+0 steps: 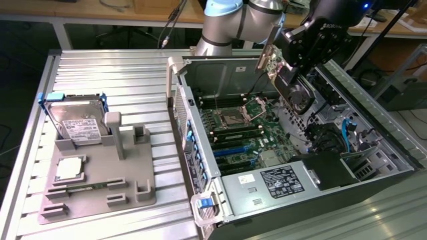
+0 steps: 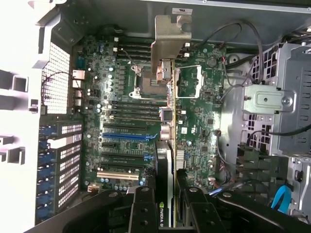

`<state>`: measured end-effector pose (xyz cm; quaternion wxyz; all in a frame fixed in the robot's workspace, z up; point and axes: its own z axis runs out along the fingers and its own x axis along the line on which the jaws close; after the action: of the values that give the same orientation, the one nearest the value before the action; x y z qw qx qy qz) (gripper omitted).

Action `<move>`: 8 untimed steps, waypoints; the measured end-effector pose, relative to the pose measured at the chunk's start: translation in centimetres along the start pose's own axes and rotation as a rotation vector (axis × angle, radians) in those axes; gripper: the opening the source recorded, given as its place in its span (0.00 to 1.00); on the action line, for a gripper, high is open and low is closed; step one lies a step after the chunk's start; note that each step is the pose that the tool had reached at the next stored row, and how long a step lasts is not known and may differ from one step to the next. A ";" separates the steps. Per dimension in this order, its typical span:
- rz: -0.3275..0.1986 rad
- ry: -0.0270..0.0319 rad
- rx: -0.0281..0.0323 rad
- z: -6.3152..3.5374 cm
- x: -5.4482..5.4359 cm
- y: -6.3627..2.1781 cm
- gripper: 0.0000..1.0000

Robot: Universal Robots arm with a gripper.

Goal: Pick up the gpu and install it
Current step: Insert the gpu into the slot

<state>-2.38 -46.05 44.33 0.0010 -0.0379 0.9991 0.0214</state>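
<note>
Exterior view: the pincer [image 1: 291, 70] clamps the gpu [image 1: 297, 95] edge-on, the card hanging just below it above the open computer case [image 1: 227, 67]. Any tilt could land the card askew and scrape the motherboard [image 2: 121, 111] underneath, or catch its bracket [image 2: 170, 34] on the case wall.

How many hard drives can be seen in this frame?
1. The hard drive stands upright in the gray holder on the exterior view's left, outside the computer case. More may sit hidden in the case's bays.
</note>
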 end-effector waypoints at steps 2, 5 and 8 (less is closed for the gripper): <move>-0.005 0.0002 0.0000 0.00 0.0 0.00 0.27; -0.014 0.0006 -0.0001 0.00 0.0 0.00 0.27; -0.024 0.0010 -0.0002 0.00 0.0 0.00 0.27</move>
<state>-2.38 -46.05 44.32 0.0008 -0.0497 0.9985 0.0214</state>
